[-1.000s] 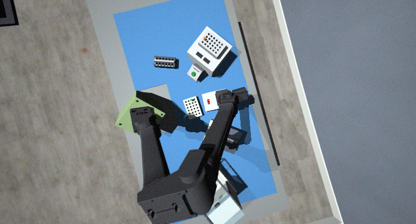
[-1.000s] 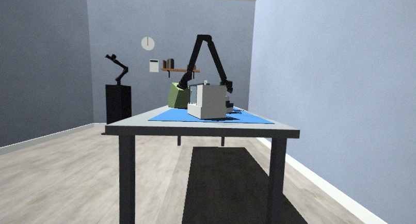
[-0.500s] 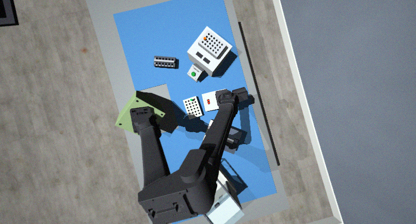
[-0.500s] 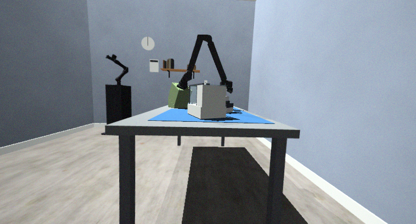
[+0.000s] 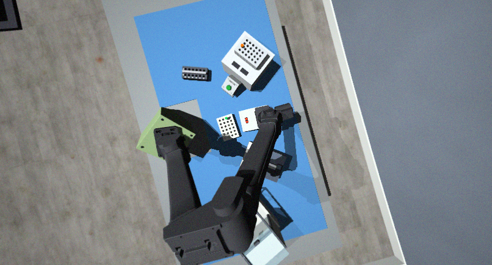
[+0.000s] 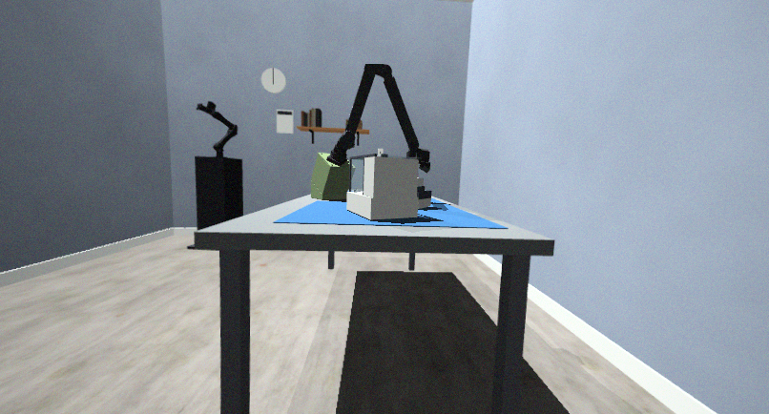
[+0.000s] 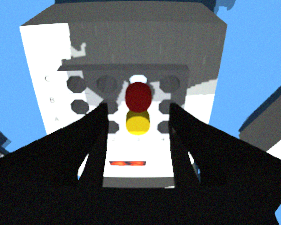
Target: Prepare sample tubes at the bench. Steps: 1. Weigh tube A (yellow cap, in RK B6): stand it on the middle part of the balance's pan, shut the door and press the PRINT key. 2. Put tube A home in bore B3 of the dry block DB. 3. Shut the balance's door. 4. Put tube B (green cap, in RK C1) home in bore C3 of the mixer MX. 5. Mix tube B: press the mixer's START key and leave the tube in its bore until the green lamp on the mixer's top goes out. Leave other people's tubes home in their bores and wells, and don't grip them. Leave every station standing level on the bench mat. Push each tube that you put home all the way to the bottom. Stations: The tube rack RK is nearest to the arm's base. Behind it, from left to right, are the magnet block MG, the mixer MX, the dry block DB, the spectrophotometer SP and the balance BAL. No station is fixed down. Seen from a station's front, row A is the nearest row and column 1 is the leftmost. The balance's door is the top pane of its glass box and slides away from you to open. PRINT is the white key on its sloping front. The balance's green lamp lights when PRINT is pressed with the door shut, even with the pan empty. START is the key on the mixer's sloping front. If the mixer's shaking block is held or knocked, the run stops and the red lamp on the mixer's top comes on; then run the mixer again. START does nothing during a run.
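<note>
1. Standing a little below the centre of the wrist picture, the yellow cap [image 7: 138,124] is your reference: it lies midway between the two fingertips, with a gap on either side.
2. Your tool [image 5: 263,112] [image 6: 424,156] [image 7: 138,112] is part-way spread and pinches nothing; the fingers come up from the lower left and lower right.
3. The tube's long axis looks nearly upright, running down into the block [image 5: 253,123] [image 7: 35,59]. The column looks like the third, and B3 is my judgement; the caps hide the bore, so you can't confirm the row or the depth from here.
4. The red cap [image 7: 138,96] is directly above the yellow one in the wrist picture, overlapping it in view. That neighbour is the tight side; left and right of the yellow cap are roomier.
5. If you back off, I'd rise straight along the tube's axis. A drift towards the top of the wrist picture could knock the red-capped tube; a sideways drift could drag a finger on yours.
6. If the tube isn't fully down, press from directly over its cap, with the tool centred as it is.
</note>
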Available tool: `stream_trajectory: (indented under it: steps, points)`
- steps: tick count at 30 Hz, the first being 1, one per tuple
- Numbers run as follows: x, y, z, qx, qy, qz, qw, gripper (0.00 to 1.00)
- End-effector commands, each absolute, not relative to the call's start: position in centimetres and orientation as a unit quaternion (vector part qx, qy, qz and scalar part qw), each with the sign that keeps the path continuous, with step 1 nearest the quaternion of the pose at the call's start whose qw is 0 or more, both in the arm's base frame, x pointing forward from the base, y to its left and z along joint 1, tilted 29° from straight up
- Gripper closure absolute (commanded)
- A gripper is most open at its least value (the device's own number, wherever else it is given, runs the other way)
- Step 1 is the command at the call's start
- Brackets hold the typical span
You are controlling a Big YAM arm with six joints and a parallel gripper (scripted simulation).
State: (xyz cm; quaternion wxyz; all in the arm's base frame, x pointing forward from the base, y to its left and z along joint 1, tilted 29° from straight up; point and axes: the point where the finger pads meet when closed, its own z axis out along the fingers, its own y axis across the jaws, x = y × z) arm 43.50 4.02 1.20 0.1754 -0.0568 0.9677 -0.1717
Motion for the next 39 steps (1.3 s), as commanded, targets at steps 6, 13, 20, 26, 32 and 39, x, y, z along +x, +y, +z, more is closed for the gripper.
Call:
stream_trajectory:
  steps: [6,13,20,26,32,39]
  points:
    - [44.2,4.3,1.7,-0.057,0.966,-0.169,0.187,0.64]
    - [44.2,4.3,1.7,-0.057,0.966,-0.169,0.187,0.64]
    - [44.2,4.3,1.7,-0.057,0.966,-0.169,0.187,0.64]
    - [43.2,4.9,2.5,-0.062,0.966,-0.168,0.185,0.64]
    - [43.5,5.4,3.9,-0.058,0.965,-0.167,0.192,0.64]
    - [43.3,5.2,3.0,-0.058,0.968,-0.17,0.177,0.64]
